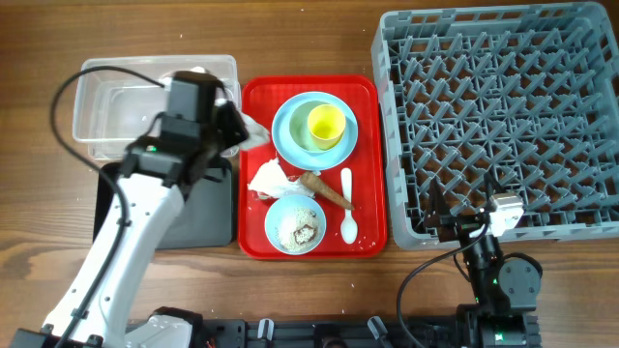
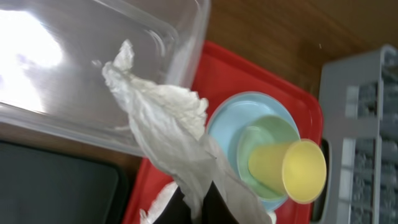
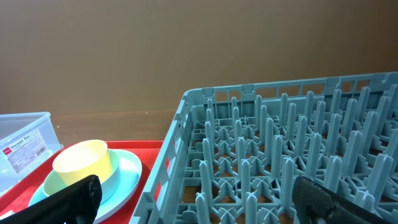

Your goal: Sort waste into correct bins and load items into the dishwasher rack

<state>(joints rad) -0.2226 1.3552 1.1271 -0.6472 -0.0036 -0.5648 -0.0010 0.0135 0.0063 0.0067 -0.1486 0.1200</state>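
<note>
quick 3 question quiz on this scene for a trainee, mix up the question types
1. True or false: the left gripper is shut on the paper tissue.
2. The yellow cup sits: A) in the dishwasher rack, B) in a bowl on the plate, C) in the clear tub.
3. Fill in: the white spoon lies on the red ____.

Key: 1 true; 2 B; 3 tray.

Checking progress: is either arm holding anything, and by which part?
The left gripper pinches the tissue by one end; the right gripper holds nothing.
</note>
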